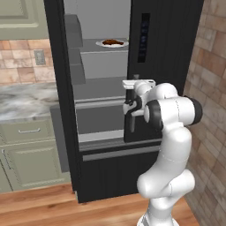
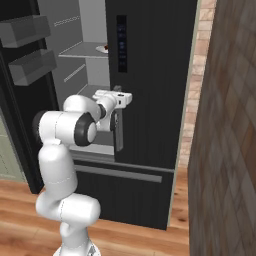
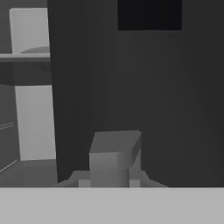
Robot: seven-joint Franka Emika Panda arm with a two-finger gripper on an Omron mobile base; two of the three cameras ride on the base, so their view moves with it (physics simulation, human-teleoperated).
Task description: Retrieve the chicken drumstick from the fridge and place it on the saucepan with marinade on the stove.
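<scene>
fridge (image 1: pixel 163 39): matt black doors, smooth; inside is plain grey, plastic-looking
handle (image 2: pixel 119 131): dull grey, kinda brushed metal
arm (image 1: pixel 170 145): glossy white shell, dark matt joints
counter (image 1: pixel 24 101): polished grey marble
floor (image 1: pixel 39 207): smooth wood planks
wall (image 2: pixel 225 150): rough brown brick
cabinets (image 1: pixel 31 159): matt pale green paint

Even, soft rendered light, no glare, faint shadows, coarse pixelated edges, hand view dim, grey and blurry

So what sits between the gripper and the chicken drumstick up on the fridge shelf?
In the left base view, grey fridge shelves lie between the gripper, at the right door's handle, and the chicken drumstick.
</scene>
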